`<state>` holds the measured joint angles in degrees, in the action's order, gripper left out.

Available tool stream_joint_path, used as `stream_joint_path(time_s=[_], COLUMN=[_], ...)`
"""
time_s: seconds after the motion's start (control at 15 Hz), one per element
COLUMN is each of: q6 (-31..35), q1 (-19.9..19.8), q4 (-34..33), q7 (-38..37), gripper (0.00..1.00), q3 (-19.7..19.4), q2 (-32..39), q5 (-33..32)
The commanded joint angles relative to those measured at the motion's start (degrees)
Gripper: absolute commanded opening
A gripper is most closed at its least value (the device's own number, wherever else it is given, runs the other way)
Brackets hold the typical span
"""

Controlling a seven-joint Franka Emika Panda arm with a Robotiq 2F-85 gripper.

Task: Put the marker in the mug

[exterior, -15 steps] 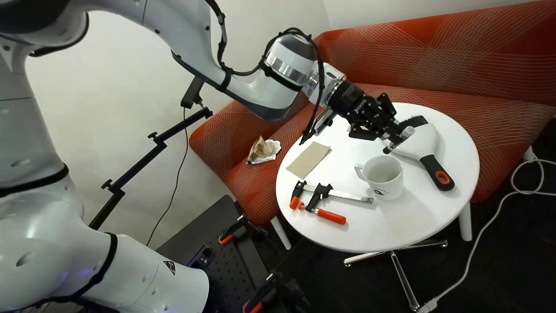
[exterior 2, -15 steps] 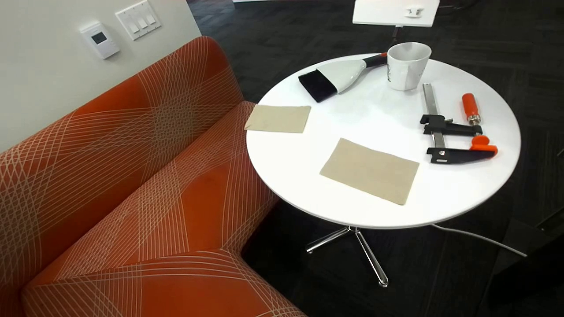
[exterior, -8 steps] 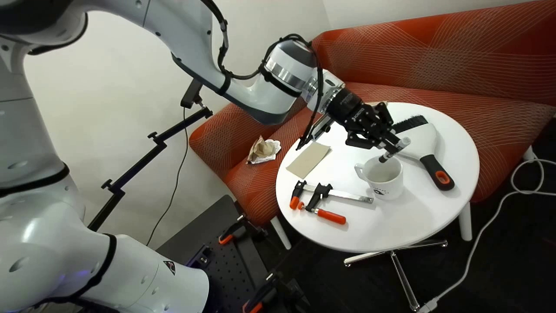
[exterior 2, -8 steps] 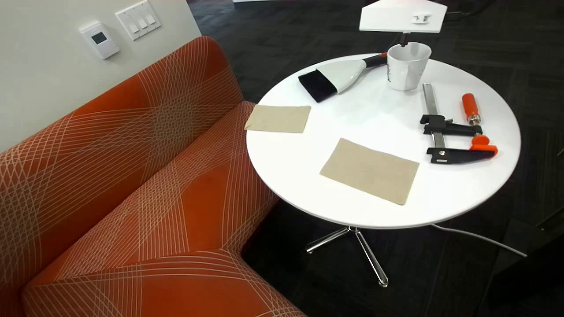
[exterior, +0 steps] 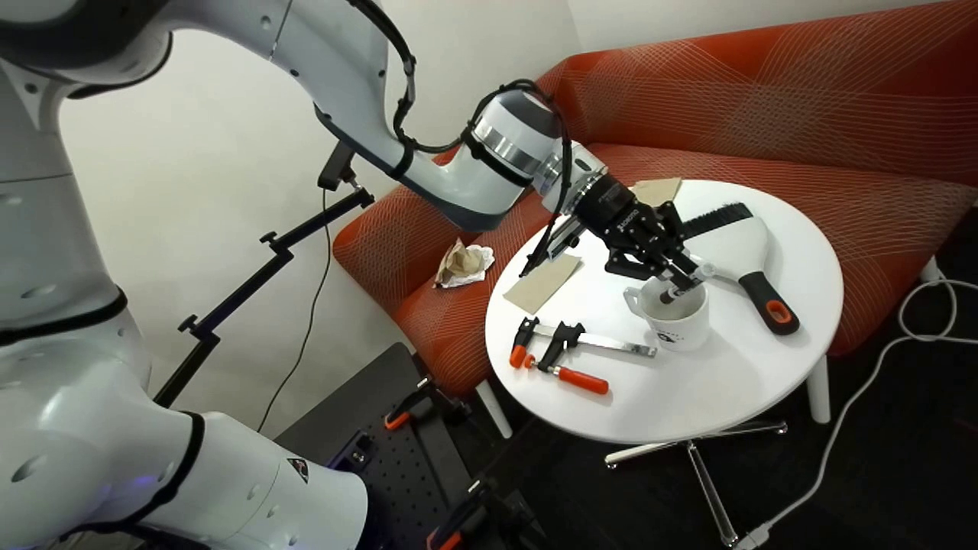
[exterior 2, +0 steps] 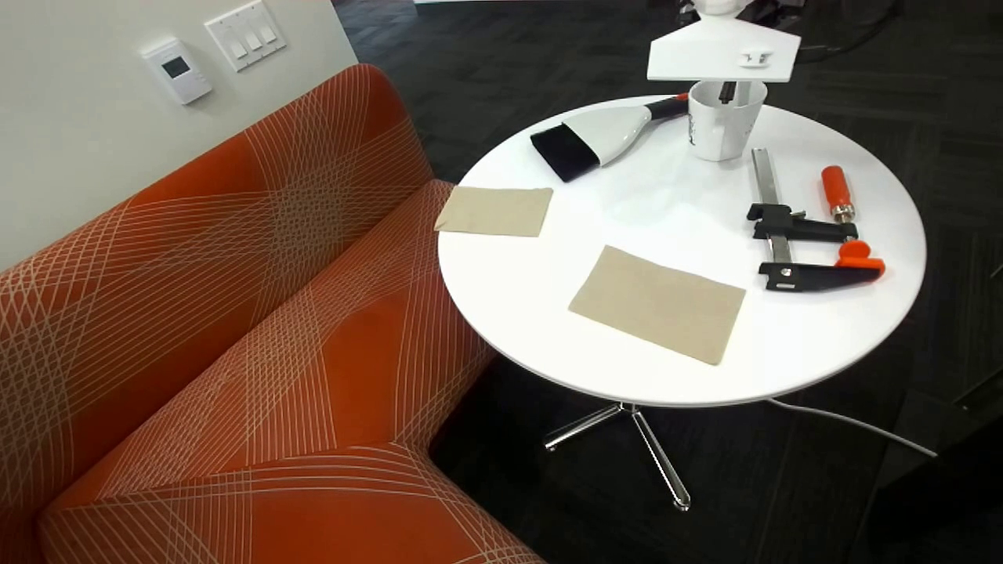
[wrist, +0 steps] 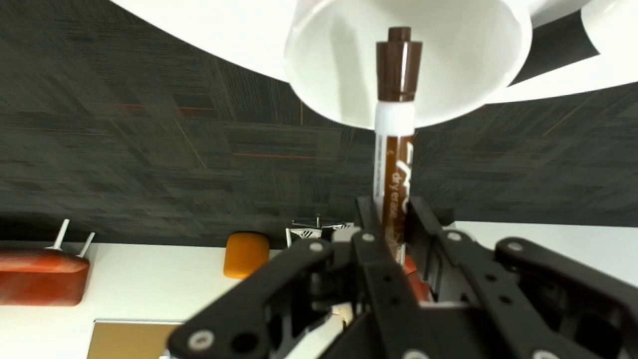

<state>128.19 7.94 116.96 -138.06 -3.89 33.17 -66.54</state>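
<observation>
The jaws of a black gripper (wrist: 392,212) are clamped on a marker (wrist: 396,87), one on each side of its brown-labelled barrel. The marker is tilted: its brown capped end sticks out past the jaws toward the open mouth of a white mug (exterior: 691,332), and its pale other end shows on the opposite side of the jaws. In both exterior views the dark end overlaps the mug's opening; whether it touches the inside cannot be told.

The mug stands upright on a round white surface (exterior: 733,389). Just beside the mug lies a bar clamp (exterior 2: 807,229) with red-orange handles. Near the mug lies a white brush (exterior: 733,244) with black bristles. Farther from the mug, in an exterior view, are two flat sheets of tan paper (exterior 2: 658,304). A line-patterned, red-orange sofa (exterior 2: 313,352) stands well apart from the mug.
</observation>
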Motion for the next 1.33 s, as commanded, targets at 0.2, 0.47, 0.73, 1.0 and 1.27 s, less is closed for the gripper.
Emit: stream_joint_path(time_s=[0.2, 0.47, 0.73, 1.0, 1.27], q6=[-1.06, -1.08, -0.60, -0.30, -0.32], q1=[-0.25, -0.25, -0.38, -0.98, -1.38], q4=[0.31, 1.00, 2.29, 2.44, 0.17], q7=[-0.28, -1.09, -2.41, -2.00, -0.76], gripper=[0.44, 0.67, 0.96, 1.00, 1.00], q3=[2.64, 2.51, 2.16, 2.13, 2.41], q2=[1.36, 0.49, -2.12, -4.01, -2.26], q5=[0.77, 0.42, -0.20, -0.08, 0.05])
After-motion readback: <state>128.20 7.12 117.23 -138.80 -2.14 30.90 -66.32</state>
